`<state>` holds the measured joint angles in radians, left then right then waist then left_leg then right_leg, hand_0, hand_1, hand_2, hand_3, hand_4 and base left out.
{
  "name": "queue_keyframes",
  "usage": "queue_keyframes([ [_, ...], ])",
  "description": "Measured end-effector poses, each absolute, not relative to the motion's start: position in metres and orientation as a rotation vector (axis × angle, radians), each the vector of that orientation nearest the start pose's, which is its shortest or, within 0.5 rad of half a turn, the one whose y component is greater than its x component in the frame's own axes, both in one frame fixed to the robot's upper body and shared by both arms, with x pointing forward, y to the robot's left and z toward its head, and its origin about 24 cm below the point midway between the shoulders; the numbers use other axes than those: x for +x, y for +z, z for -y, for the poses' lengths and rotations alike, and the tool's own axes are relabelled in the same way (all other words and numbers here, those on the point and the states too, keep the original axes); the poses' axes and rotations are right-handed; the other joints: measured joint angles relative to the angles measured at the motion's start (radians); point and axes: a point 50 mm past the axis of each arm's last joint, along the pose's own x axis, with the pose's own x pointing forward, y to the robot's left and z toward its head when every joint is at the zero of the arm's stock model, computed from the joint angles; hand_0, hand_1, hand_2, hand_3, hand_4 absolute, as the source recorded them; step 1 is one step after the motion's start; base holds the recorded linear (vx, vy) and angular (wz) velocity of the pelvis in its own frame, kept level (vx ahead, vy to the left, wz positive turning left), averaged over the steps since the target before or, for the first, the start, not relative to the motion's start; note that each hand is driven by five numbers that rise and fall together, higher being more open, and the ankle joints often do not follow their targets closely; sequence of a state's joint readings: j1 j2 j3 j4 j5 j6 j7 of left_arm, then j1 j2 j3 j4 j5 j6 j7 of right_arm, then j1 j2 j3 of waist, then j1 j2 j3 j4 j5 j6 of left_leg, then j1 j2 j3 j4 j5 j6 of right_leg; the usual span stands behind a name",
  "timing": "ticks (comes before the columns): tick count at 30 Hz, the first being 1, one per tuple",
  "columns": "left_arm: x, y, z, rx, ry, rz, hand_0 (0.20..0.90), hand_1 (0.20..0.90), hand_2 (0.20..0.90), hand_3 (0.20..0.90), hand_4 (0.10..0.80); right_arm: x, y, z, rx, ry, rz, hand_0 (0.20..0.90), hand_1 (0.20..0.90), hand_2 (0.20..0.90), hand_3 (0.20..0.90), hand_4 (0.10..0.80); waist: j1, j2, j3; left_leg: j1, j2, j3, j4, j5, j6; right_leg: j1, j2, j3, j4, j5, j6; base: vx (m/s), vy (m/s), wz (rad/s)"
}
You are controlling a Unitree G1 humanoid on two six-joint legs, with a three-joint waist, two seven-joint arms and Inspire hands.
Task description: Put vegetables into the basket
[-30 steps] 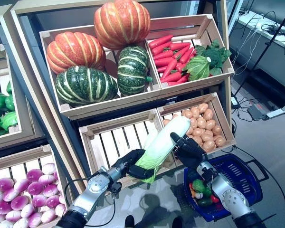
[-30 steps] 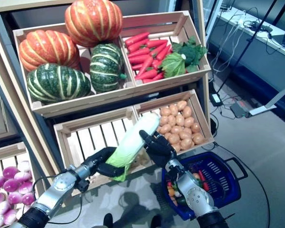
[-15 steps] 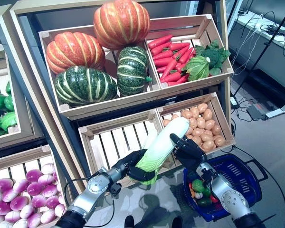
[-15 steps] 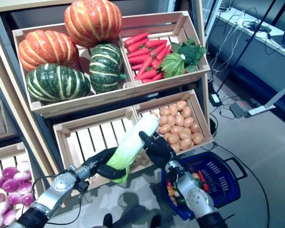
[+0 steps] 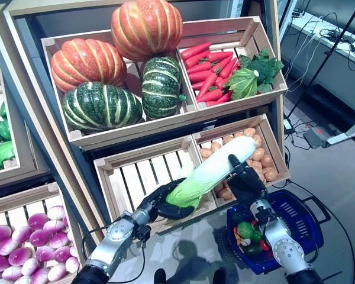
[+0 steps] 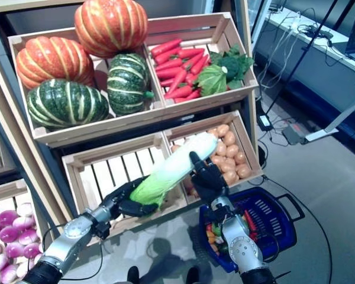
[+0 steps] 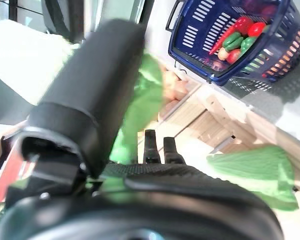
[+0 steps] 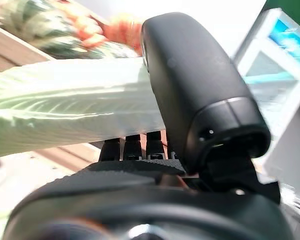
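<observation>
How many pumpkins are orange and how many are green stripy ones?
Orange pumpkins: 2
Green striped pumpkins: 2
Total: 4

**Materials and finishes at the vegetable stand**

The crates (image 5: 143,177) were pale, unfinished slatted wood with a matt, slightly rough grain, set in a light wooden shelf (image 5: 35,118) frame. The basket (image 5: 296,219) was dark blue moulded plastic with perforated walls and a dark blue plastic handle. The cabbage (image 5: 210,171) looked like smooth, faintly glossy plastic, its white part ribbed and its green leaves crinkled. The pumpkins (image 5: 147,26) had a shiny, ridged skin. The left hand (image 5: 160,204) and right hand (image 5: 245,180) were matt black plastic; the forearms were brushed silver-grey metal. The floor (image 5: 337,171) was dull grey and smooth.
</observation>
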<state>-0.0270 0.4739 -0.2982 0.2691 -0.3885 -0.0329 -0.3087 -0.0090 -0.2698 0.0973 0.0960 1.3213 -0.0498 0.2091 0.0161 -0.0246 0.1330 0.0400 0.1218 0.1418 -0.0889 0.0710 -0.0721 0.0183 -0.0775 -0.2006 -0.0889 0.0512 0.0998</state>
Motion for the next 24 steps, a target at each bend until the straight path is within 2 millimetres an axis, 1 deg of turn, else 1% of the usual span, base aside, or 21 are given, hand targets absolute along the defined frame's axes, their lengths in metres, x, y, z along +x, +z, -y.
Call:
queue_keyframes([
  [1, 0.235, -0.014, -0.186, 0.075, -0.467, -0.333, 0.900, 0.900, 0.900, 0.900, 0.800, 0.253, 0.037, 0.187, 1.063, 0.142, 0.044, 0.300, 0.300, 0.300, 0.300, 0.400, 0.000, 0.000, 0.000, -0.001, 0.000, 0.000, 0.000, 0.000, 0.000, -0.001, 0.000, 0.000, 0.000, 0.000, 0.000, 0.000, 0.000, 0.00],
  [4, 0.229, -0.020, -0.191, 0.069, -0.450, -0.365, 0.900, 0.900, 0.900, 0.900, 0.800, 0.252, 0.041, 0.218, 1.066, -0.022, 0.166, 0.300, 0.300, 0.300, 0.300, 0.400, 0.000, -0.002, -0.001, -0.008, 0.000, 0.002, 0.000, 0.000, 0.000, -0.009, 0.000, 0.004, 0.000, 0.003, 0.000, 0.000, 0.000, 0.00],
  [7, 0.227, -0.022, -0.195, 0.059, -0.437, -0.380, 0.900, 0.900, 0.900, 0.900, 0.800, 0.246, 0.035, 0.245, 1.058, -0.178, 0.220, 0.300, 0.300, 0.300, 0.300, 0.400, -0.004, -0.003, -0.002, -0.008, 0.000, 0.004, 0.000, 0.000, 0.000, -0.010, 0.001, 0.005, 0.000, 0.004, 0.000, 0.012, -0.007, -0.01],
  [9, 0.227, -0.021, -0.197, 0.056, -0.427, -0.379, 0.900, 0.900, 0.900, 0.900, 0.800, 0.243, 0.030, 0.253, 1.058, -0.244, 0.224, 0.300, 0.300, 0.300, 0.300, 0.400, -0.009, -0.004, -0.002, -0.008, 0.000, 0.005, 0.000, 0.000, 0.000, -0.011, 0.002, 0.005, 0.000, 0.004, 0.000, 0.000, 0.000, 0.00],
  [13, 0.226, -0.021, -0.198, 0.053, -0.422, -0.378, 0.900, 0.900, 0.900, 0.900, 0.800, 0.238, 0.018, 0.261, 1.049, -0.363, 0.170, 0.300, 0.300, 0.300, 0.300, 0.400, -0.028, -0.004, -0.001, -0.014, 0.000, 0.006, 0.000, 0.000, 0.000, -0.018, 0.001, 0.007, -0.003, 0.004, 0.001, 0.000, 0.000, 0.00],
  [15, 0.227, -0.021, -0.199, 0.047, -0.413, -0.376, 0.900, 0.900, 0.900, 0.900, 0.800, 0.234, 0.009, 0.265, 1.005, -0.443, 0.126, 0.300, 0.300, 0.300, 0.300, 0.400, -0.030, -0.005, -0.001, -0.023, 0.001, 0.009, 0.000, 0.000, 0.000, -0.029, 0.002, 0.010, -0.003, 0.006, 0.001, -0.038, -0.032, -0.04],
  [19, 0.229, -0.017, -0.202, 0.052, -0.382, -0.361, 0.900, 0.900, 0.900, 0.900, 0.800, 0.224, -0.007, 0.274, 0.994, -0.601, 0.058, 0.300, 0.300, 0.300, 0.300, 0.400, -0.030, -0.009, 0.002, -0.053, 0.000, 0.011, 0.000, 0.002, 0.000, -0.060, 0.004, 0.019, 0.000, 0.013, 0.000, -0.115, -0.049, -0.02],
  [22, 0.234, -0.013, -0.206, 0.024, -0.347, -0.339, 0.900, 0.900, 0.900, 0.900, 0.800, 0.221, -0.013, 0.278, 0.990, -0.683, 0.033, 0.300, 0.300, 0.300, 0.300, 0.400, -0.030, -0.011, 0.041, -0.058, 0.000, 0.013, 0.000, 0.005, 0.001, -0.066, 0.005, 0.023, 0.000, 0.018, -0.001, -0.151, -0.051, -0.04],
  [24, 0.241, -0.003, -0.208, 0.035, -0.331, -0.300, 0.900, 0.900, 0.900, 0.900, 0.800, 0.220, -0.016, 0.283, 0.989, -0.740, 0.037, 0.300, 0.300, 0.300, 0.300, 0.400, -0.029, -0.013, 0.076, -0.091, 0.000, 0.010, 0.000, 0.015, 0.002, -0.099, 0.005, 0.023, 0.001, 0.028, -0.004, -0.174, -0.053, 0.02],
])
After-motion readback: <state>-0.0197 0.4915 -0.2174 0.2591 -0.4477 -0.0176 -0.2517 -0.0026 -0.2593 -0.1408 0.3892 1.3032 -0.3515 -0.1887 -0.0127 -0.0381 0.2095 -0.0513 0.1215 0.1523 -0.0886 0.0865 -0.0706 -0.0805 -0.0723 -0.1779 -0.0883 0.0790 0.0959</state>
